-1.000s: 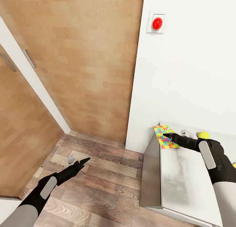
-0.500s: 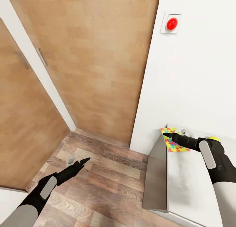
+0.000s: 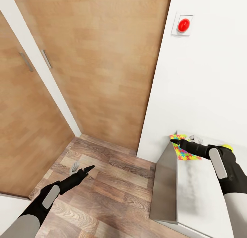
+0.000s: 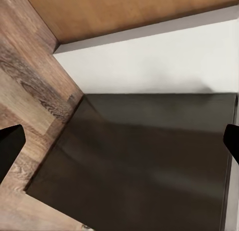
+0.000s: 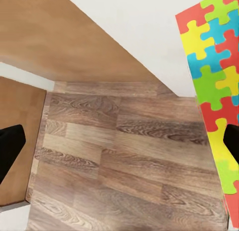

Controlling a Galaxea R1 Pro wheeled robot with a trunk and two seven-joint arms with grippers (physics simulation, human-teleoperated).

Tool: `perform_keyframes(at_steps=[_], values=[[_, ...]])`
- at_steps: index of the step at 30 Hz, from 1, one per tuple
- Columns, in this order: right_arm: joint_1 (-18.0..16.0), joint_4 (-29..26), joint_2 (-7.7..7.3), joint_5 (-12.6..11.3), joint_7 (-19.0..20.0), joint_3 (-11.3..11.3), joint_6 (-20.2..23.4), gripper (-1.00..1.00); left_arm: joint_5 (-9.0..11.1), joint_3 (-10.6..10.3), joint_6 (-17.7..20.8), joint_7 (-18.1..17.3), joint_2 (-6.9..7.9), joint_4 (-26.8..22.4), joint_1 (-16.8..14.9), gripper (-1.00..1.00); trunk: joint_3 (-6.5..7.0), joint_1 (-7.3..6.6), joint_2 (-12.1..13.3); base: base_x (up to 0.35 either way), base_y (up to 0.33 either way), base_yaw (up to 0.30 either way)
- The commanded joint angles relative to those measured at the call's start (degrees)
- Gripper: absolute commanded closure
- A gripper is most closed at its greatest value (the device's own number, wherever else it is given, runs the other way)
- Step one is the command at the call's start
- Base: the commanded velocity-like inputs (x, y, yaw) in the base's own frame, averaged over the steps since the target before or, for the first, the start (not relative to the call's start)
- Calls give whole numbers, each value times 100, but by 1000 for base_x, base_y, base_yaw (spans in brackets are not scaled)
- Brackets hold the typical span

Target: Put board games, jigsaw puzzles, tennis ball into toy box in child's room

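A multicoloured jigsaw puzzle (image 3: 184, 151) lies at the far left corner of the table's pale top (image 3: 195, 193). My right gripper (image 3: 173, 141) hovers open just over that corner of the sheet, holding nothing. The right wrist view has the jigsaw puzzle (image 5: 215, 86) along one side, above wood floor. Behind my right forearm the yellow tennis ball (image 3: 227, 147) peeks out. My left gripper (image 3: 88, 168) hangs open over the floor, left of the table. The left wrist view faces the table's dark grey side panel (image 4: 149, 156). The toy box, board games and bed are out of view.
Wooden wardrobe doors (image 3: 99, 59) fill the left and back. A white wall with a red button (image 3: 183, 24) rises behind the table. A small grey part of my left gripper shows against the wood floor. A small pale part of my right gripper shows beyond the puzzle.
The whole picture has shifted right, so the camera turned left. Both arms hold the same pose; my right gripper now sits nearer the puzzle's left edge.
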Motion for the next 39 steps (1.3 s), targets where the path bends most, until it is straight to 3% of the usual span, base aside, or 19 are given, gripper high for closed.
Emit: perform_keyframes(at_steps=[1,4,10,12,13,15,16,20,33,39], values=[[67,-121,0,45,121,-11,24,-100,31,9,45,-8,-1,1,-3,-100,-9,3,-10,0,0,13],[158,-261,-1,47,210,-12,21,-100,31,-25,45,-5,-7,1,-3,-100,-9,3,-10,0,0,11],[716,-933,-4,54,578,-114,-1,-100,31,-129,45,-3,-27,-11,-3,-100,-9,3,-10,0,0,6],[964,-1224,-5,56,695,-327,-32,-100,31,-178,45,-5,-38,-19,-3,-100,-9,3,-10,0,0,3],[964,-1224,-5,56,695,-327,-32,-100,31,-178,45,-5,-38,-19,-3,-100,-9,3,-10,0,0,3],[1146,-1415,-5,57,772,-608,-139,-100,31,-221,45,-6,-44,-34,-3,-100,-9,3,-10,0,0,2],[1146,-1415,-5,57,772,-608,-139,-100,31,-221,45,-6,-44,-34,-3,-100,-9,3,-10,0,0,2],[1347,-1615,-6,66,858,-998,-540,-100,31,-261,45,-7,-50,-48,-3,-100,-9,3,-10,0,0,1],[1691,-1788,-6,75,1044,-1252,-890,-100,35,-267,45,-19,-50,-59,-3,-100,-9,3,-10,0,0,0],[1767,-1822,-6,76,1550,-1321,-935,-100,38,-258,45,-23,-49,-52,-3,-100,-9,3,-10,0,0,0]])
